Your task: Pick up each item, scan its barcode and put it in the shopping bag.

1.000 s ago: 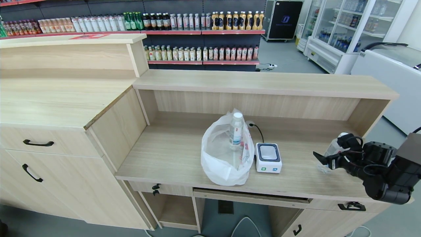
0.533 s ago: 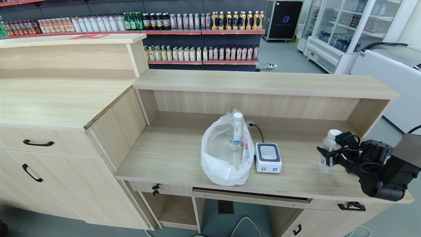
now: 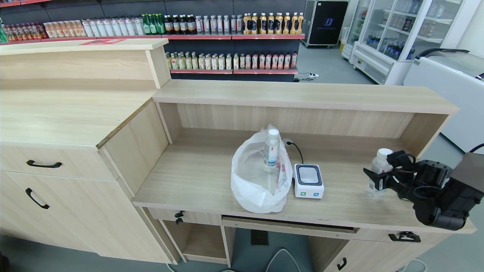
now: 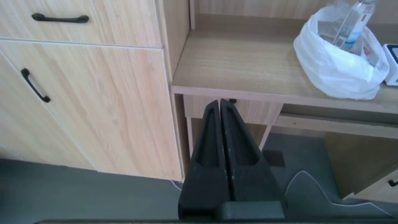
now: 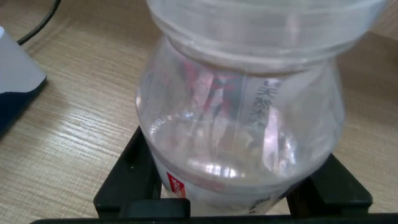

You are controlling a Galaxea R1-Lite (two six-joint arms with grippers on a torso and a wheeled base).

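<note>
The clear plastic bottle (image 3: 378,172) at the right end of the checkout counter (image 3: 196,173) leaned a second ago, with its white cap tipped back toward the arm. Now it stands upright. Most of that righting was done half a second ago; since then the bottle and the right gripper (image 3: 374,178) shift only slightly. The right wrist view shows the same bottle (image 5: 242,124) seated between the black jaws of the right gripper (image 5: 236,186), which are closed around the body, with the label facing the camera. Its base sits at the counter surface or barely above it — I cannot tell which.

I judge the grasp settled and the lift about to start. The bottle is well apart from the barcode scanner (image 3: 308,180), whose corner (image 5: 15,81) shows at the edge of the wrist view. It needs carrying across with the label turned to the scanner window.

The white shopping bag (image 3: 257,185) stands just beside the scanner on its left, mouth open, and already holds one upright bottle (image 3: 271,149). That puts one item done and this one at the pick-up step. The thin walls may flex under the squeeze — a slip is the likely risk.

The left gripper (image 4: 219,102) is held high above the counter level, fingers pressed together, holding nothing.
</note>
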